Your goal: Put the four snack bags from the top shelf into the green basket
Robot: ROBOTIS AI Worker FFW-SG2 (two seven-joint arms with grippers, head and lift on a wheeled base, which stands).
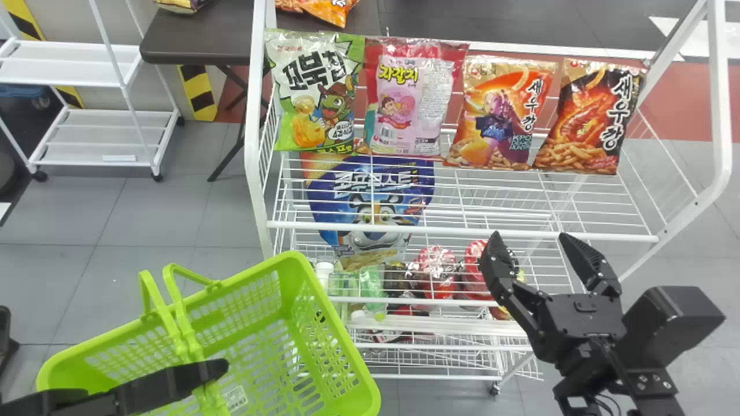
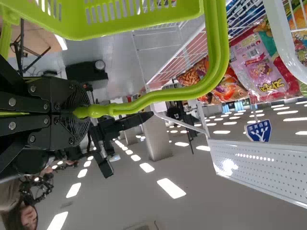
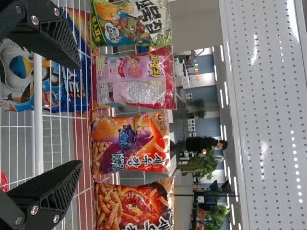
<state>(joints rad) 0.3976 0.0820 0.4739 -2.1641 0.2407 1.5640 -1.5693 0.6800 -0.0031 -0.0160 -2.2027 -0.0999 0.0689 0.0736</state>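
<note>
Four snack bags stand in a row on the top shelf: a green one (image 1: 318, 92), a pink one (image 1: 410, 98), an orange one (image 1: 500, 112) and a black-and-orange one (image 1: 592, 115). In front of the shelf, at the right, my right gripper (image 1: 535, 251) is open with nothing held; in the right wrist view the gripper (image 3: 76, 115) faces the row. The green basket (image 1: 347, 346) is at the lower left. My left gripper (image 1: 202, 372) is at its handle; in the left wrist view the gripper (image 2: 79, 112) is shut on the green handle (image 2: 163, 96).
The white wire rack (image 1: 462, 231) has a front rail below the bags. Lower down are a blue cereal bag (image 1: 370, 202), bottles and red packs. A brown table (image 1: 202, 40) and a white cart (image 1: 98, 115) stand behind at the left.
</note>
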